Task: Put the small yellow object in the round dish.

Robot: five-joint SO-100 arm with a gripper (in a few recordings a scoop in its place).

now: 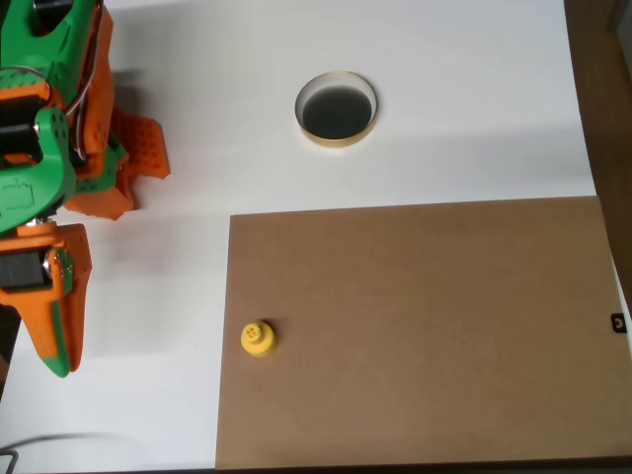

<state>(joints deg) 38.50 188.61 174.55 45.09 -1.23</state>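
- Risk: the yellow piece (258,338) was tiny with a round base and a narrower knob, so the fingers could have pinched it off-centre and flicked it across the board, or let it roll.
- Risk: the gripper (57,341) sat at the left edge of the overhead view, well apart from the piece and from the dish (337,109); a long reach to either could have ended slightly off target.
- Risk: the dish was small and shallow, so a release near its rim might have bounced the piece out onto the white table (444,99).
- Jaws: held nothing; how far open they stood I could not tell from this angle.
- Piece: yellow plastic, upright, knob up, near the left edge of the brown board (425,336), in its lower part.
- Dish: cream-tan rim, dark inside, nothing in it, on the white table above the board's top edge.
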